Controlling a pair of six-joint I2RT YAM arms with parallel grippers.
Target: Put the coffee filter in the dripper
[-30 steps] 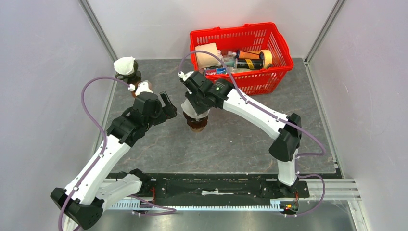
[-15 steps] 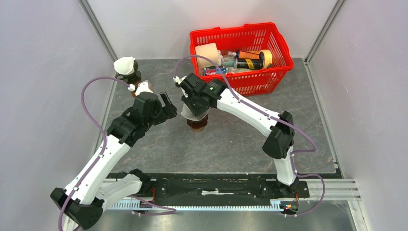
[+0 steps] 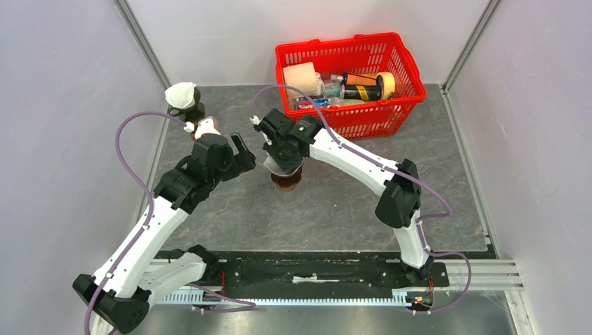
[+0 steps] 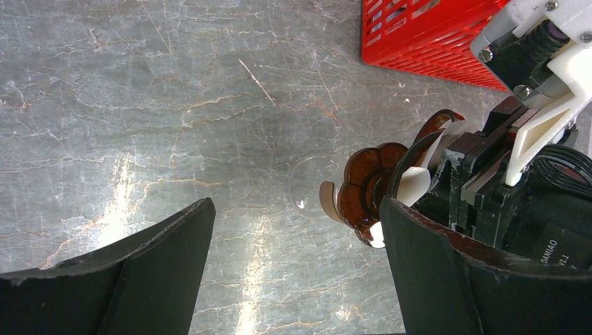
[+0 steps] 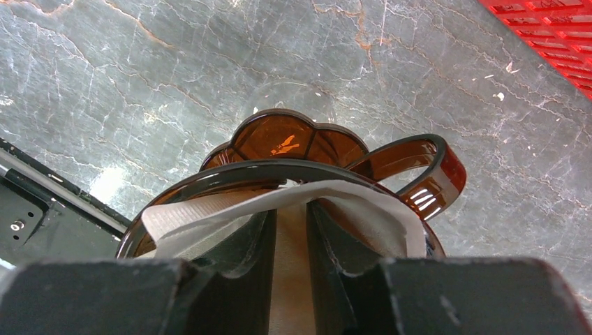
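An amber glass dripper stands on the grey table, left of centre. It shows in the left wrist view and in the right wrist view. The white paper coffee filter sits inside its rim, one edge poking out. My right gripper reaches down into the filter's cone from above, its fingers a narrow gap apart with paper showing behind them. My left gripper hangs wide open just left of the dripper, holding nothing; its right finger is close to the dripper's side.
A red basket with bottles, tape and a sponge stands at the back right, its corner near the dripper. A second dark dripper with a white filter stands at the back left by the wall.
My right arm has come down a little over the dripper and its fingers have drawn closer together. The left arm has hardly moved.
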